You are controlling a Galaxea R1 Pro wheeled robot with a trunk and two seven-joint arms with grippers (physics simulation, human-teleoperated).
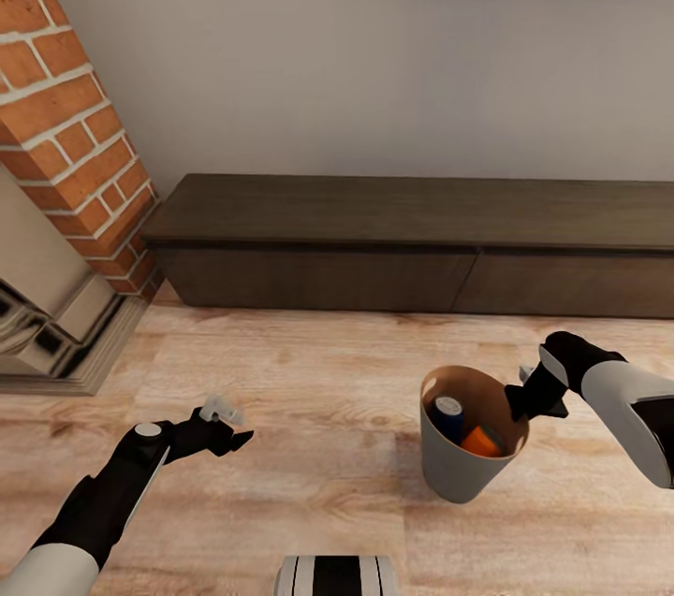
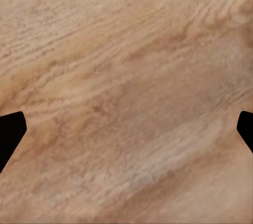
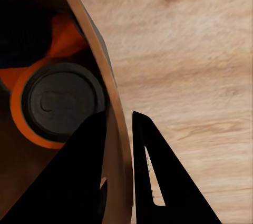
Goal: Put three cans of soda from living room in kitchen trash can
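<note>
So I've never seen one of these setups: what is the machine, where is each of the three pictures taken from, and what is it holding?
This is a simulated two-armed robot. The head camera looks down on a wood floor, a low dark cabinet and a brick fireplace. The other two cameras sit at the wrists. The right gripper pinches the rim of a grey bin. Inside are a dark blue can and an orange can. The left gripper is open over bare floor, holding nothing.

The wood floor (image 1: 309, 409) carries the grey trash can (image 1: 463, 470), just beside the right gripper (image 1: 520, 401), and the long dark low cabinet (image 1: 412, 245) beyond it by the wall.
</note>
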